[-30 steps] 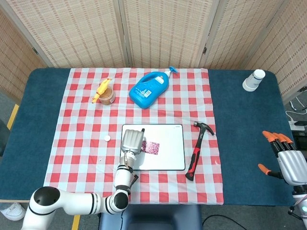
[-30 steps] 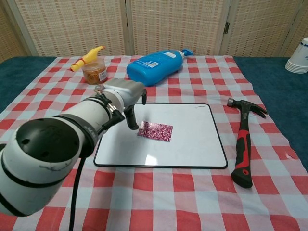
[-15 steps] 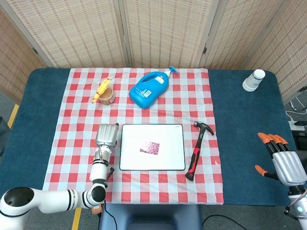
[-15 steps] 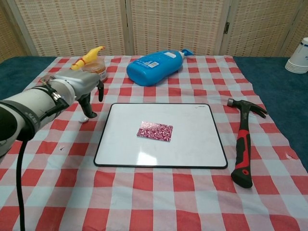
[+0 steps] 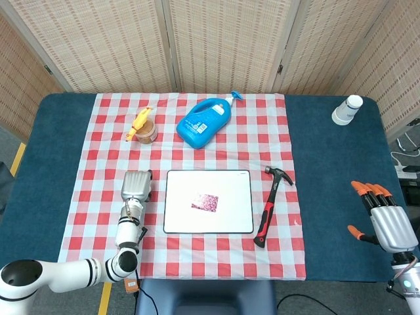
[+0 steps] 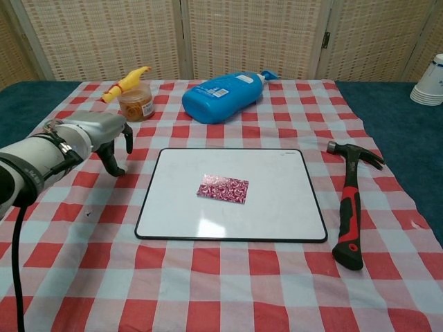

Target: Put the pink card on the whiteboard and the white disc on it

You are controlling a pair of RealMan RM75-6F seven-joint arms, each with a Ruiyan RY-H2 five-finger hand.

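Note:
The pink patterned card lies flat near the middle of the whiteboard. My left hand hovers over the checked cloth just left of the board, fingers pointing down and apart, the thumb tip near the cloth. The white disc does not show in either view; it last lay where the hand now is. My right hand stays far right over the blue table with fingers spread and nothing in it, seen only in the head view.
A red-and-black hammer lies right of the board. A blue bottle lies on its side behind it. A small jar with a yellow item stands back left, paper cups back right.
My left hand has moved left from above the whiteboard to the cloth beside it, covering the spot where the white disc lay. The card stays on the board. The right hand barely shifted.

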